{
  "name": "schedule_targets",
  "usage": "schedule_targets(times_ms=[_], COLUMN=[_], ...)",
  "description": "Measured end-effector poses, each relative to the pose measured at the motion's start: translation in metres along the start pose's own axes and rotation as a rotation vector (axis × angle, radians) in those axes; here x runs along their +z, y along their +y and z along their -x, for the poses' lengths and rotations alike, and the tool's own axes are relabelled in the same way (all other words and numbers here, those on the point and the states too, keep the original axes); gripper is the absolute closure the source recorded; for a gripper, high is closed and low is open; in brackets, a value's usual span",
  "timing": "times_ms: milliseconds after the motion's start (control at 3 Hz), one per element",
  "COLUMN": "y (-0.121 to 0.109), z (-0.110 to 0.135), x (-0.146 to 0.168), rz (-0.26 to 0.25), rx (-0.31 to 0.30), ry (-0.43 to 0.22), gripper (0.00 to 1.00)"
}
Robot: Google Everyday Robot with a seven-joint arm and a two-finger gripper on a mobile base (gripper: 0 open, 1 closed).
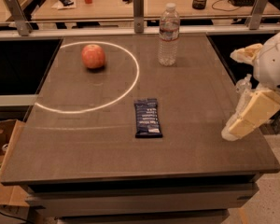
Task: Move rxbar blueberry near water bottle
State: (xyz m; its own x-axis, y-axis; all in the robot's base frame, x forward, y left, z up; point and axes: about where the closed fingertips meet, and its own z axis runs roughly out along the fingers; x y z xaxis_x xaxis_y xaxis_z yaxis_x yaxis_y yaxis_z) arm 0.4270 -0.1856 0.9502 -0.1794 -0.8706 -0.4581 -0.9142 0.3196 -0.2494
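The rxbar blueberry (147,118), a flat dark-blue wrapped bar with white lettering, lies flat near the middle of the brown table (84,143). The water bottle (168,35), tall, clear and ribbed with a white cap, stands upright at the table's far edge, well behind the bar. My gripper (242,124), cream-coloured on a white arm, hangs over the table's right edge. It is to the right of the bar, apart from it, and holds nothing that I can see.
A red apple (93,56) sits at the far left inside a white circle drawn on the table. A metal rail with posts (138,6) runs behind the table, with a cluttered desk beyond. A cardboard box (4,171) is on the floor at the left.
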Motion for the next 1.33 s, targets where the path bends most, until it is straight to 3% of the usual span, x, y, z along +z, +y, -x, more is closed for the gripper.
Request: schedule_targets(times_ms=[333, 1000, 1333], y=[0.012, 0.022, 0.028], z=[0.018, 0.037, 0.052], x=[0.021, 0.057, 0.094], rz=[0.0, -0.023, -0.031], rx=[0.037, 0.169, 0.209], ry=[-0.132, -0.217, -0.281], gripper=[0.0, 0.0, 0.0])
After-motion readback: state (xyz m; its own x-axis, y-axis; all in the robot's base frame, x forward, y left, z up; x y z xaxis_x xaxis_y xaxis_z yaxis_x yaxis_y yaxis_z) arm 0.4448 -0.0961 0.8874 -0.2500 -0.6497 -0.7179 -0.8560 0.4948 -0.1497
